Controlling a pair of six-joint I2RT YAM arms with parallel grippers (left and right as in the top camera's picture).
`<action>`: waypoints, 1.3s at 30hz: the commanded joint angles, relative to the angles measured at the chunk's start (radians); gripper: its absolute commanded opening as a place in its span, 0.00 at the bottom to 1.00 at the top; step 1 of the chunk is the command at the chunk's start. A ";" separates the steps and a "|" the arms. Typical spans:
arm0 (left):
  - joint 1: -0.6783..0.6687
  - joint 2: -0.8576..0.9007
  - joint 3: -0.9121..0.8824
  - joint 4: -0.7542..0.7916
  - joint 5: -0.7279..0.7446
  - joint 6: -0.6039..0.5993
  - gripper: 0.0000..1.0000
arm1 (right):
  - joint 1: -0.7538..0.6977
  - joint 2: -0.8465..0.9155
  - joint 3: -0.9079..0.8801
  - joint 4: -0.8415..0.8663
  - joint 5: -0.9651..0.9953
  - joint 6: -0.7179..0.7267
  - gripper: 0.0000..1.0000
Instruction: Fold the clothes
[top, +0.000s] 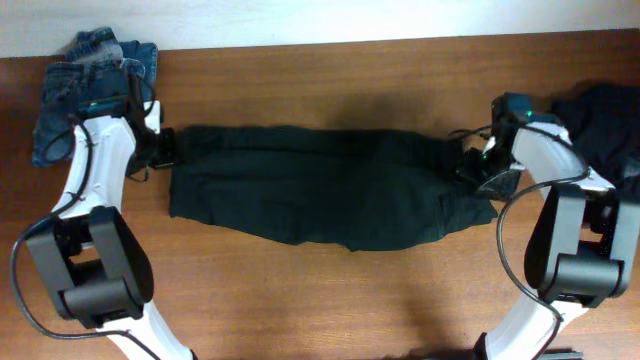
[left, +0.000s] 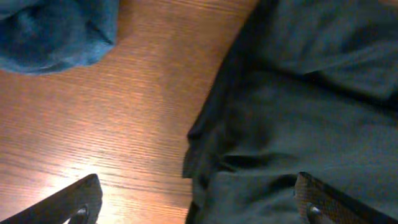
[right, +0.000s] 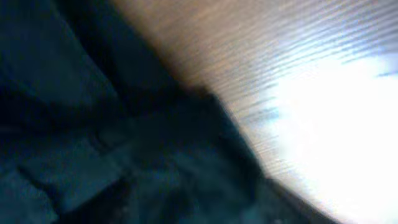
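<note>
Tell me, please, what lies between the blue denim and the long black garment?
Only bare wooden tabletop separates the blue denim from the long black garment; the left wrist view shows this plainly.

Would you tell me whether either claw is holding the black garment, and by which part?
Left claw stands open over the black garment, at its left end, holding nothing. Right claw, at the other end: open, but whether it has hold of any cloth cannot be told.
</note>
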 joint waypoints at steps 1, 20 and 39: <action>0.016 -0.026 0.005 -0.002 0.010 0.002 0.99 | -0.014 -0.010 0.159 -0.121 0.042 -0.009 0.99; 0.055 -0.019 -0.180 0.147 0.085 0.123 0.99 | -0.013 -0.017 0.378 -0.399 -0.038 -0.113 0.99; 0.116 0.113 -0.180 0.184 0.381 0.175 0.99 | -0.014 -0.338 0.423 -0.410 -0.079 -0.113 0.99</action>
